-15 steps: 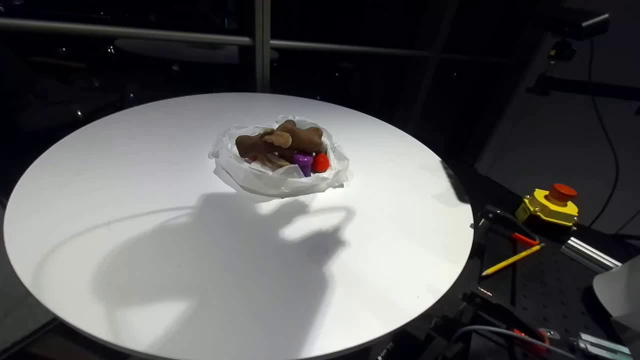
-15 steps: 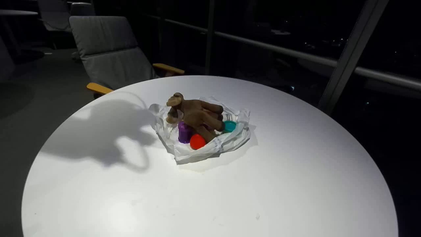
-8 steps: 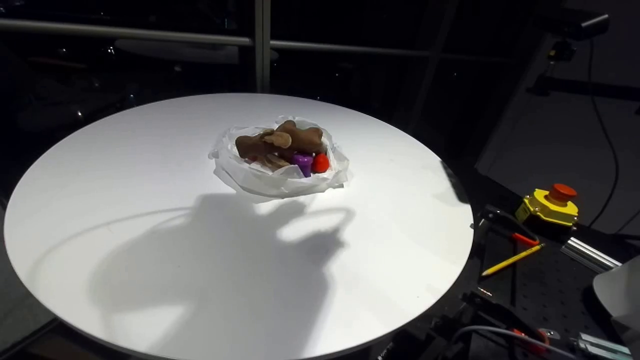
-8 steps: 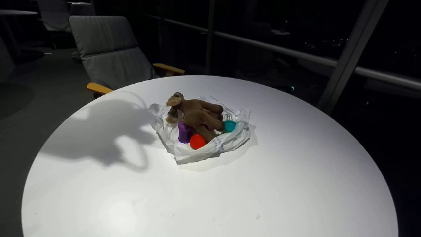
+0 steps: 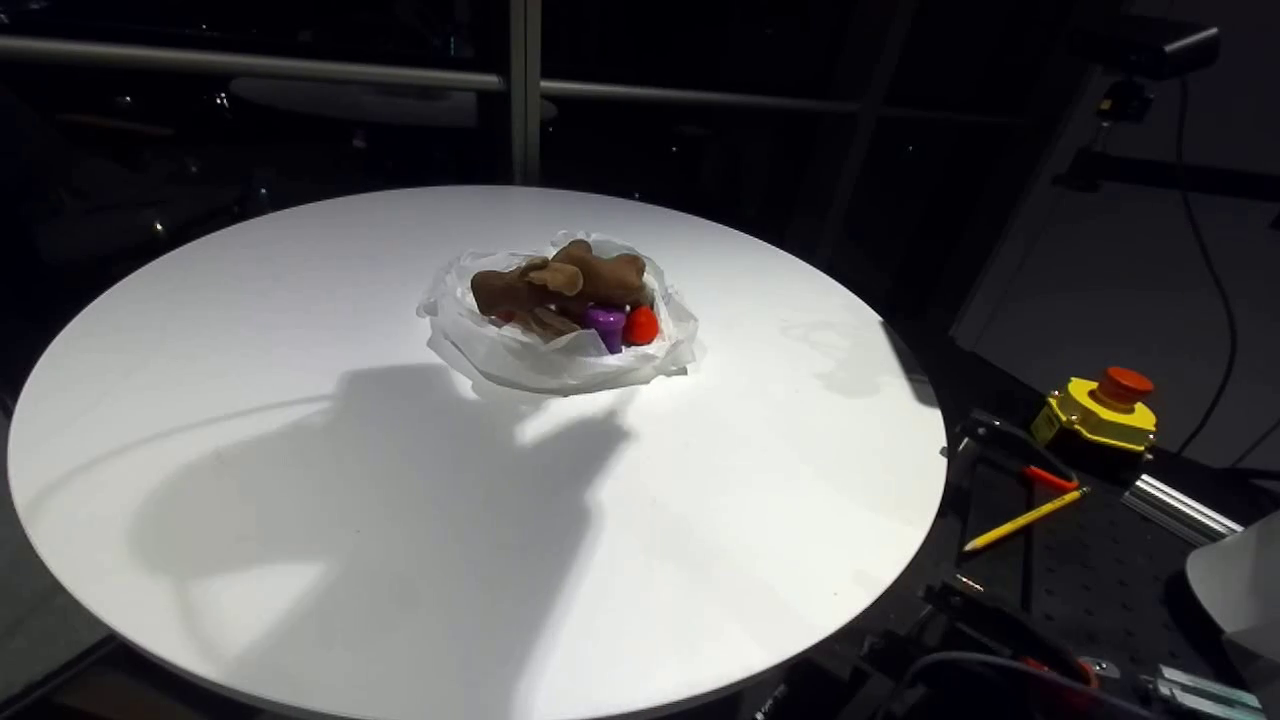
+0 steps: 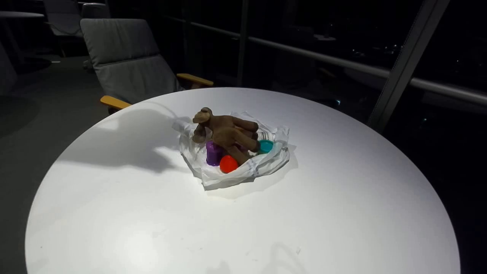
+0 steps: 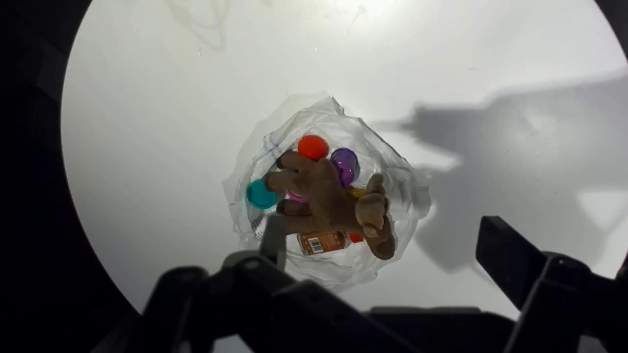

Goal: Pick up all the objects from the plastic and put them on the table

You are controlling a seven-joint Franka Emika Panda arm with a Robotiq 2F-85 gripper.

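Plastic bag (image 6: 262, 167): thin, crinkled, translucent. Stuffed animal (image 7: 327, 193): matt, cloth by look. Purple container (image 5: 605, 322): glossy plastic. Tabletop (image 6: 327, 213): smooth, faint sheen. Chair (image 6: 120, 42): matt cloth; armrests (image 6: 194, 79) apparently wood.

One round white table (image 6: 323, 213) carries one crumpled white plastic bag (image 7: 319, 117). In it are one brown toy animal (image 7: 326, 196), one rounded red object (image 7: 312, 146), one purple plastic cup (image 7: 345, 164), one round teal plastic piece (image 7: 260, 194), one orange-brown labelled container (image 7: 321, 242), plus one pink piece (image 7: 297, 196) and one yellow piece (image 7: 356, 192), both partly hidden. In an exterior view are one yellow pencil (image 5: 1025, 520) and one red-buttoned yellow box (image 5: 1100, 415); in an exterior view, three grey chairs (image 6: 121, 42).
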